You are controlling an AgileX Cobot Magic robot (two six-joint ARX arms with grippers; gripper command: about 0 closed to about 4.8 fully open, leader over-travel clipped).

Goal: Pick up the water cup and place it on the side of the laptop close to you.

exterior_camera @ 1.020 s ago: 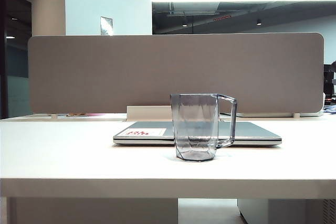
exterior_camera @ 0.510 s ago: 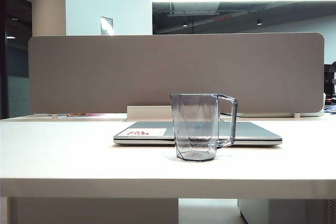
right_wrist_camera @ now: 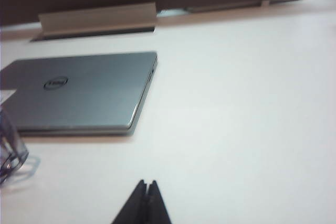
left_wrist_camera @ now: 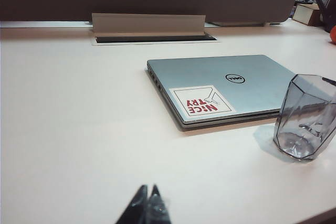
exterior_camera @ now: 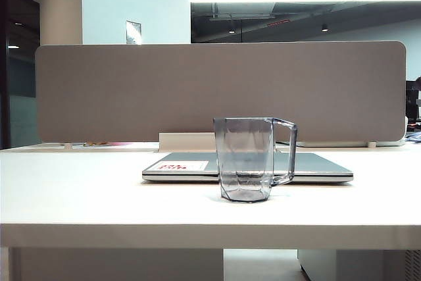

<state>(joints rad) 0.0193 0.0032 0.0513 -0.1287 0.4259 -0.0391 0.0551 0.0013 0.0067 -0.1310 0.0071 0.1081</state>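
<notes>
The left hand (left_wrist_camera: 148, 203) shows only as two dark fingertips pressed together, closed on nothing, low over the bare white counter (left_wrist_camera: 79, 129) and well short of everything on it. The right hand (right_wrist_camera: 146, 200) looks the same in its own wrist view: fingertips meeting in a narrow point, shut and empty, above open counter on the other side. Neither hand appears in the exterior view.

Outward from the left hand, the laptop (left_wrist_camera: 226, 85) lies flat and closed on the counter, lid up, with a round logo (left_wrist_camera: 235, 78) near the middle and a white-and-red sticker (left_wrist_camera: 201, 101) at the corner nearest that hand. The water cup (left_wrist_camera: 304, 116) stands upright on the counter just beside the laptop's near edge, apart from both hands (its tinted, faceted wall lets the counter show through). From the right wrist view only a sliver of the cup (right_wrist_camera: 9, 148) enters at the picture's edge, next to the laptop's (right_wrist_camera: 84, 90) front edge.

In the exterior view the cup (exterior_camera: 248, 159) stands in front of the laptop (exterior_camera: 316, 168), on the camera's side, its squarish handle (exterior_camera: 285, 151) turned to the right. Behind the laptop a pale cable tray (exterior_camera: 185, 141) sits against a grey divider panel (exterior_camera: 217, 90).
</notes>
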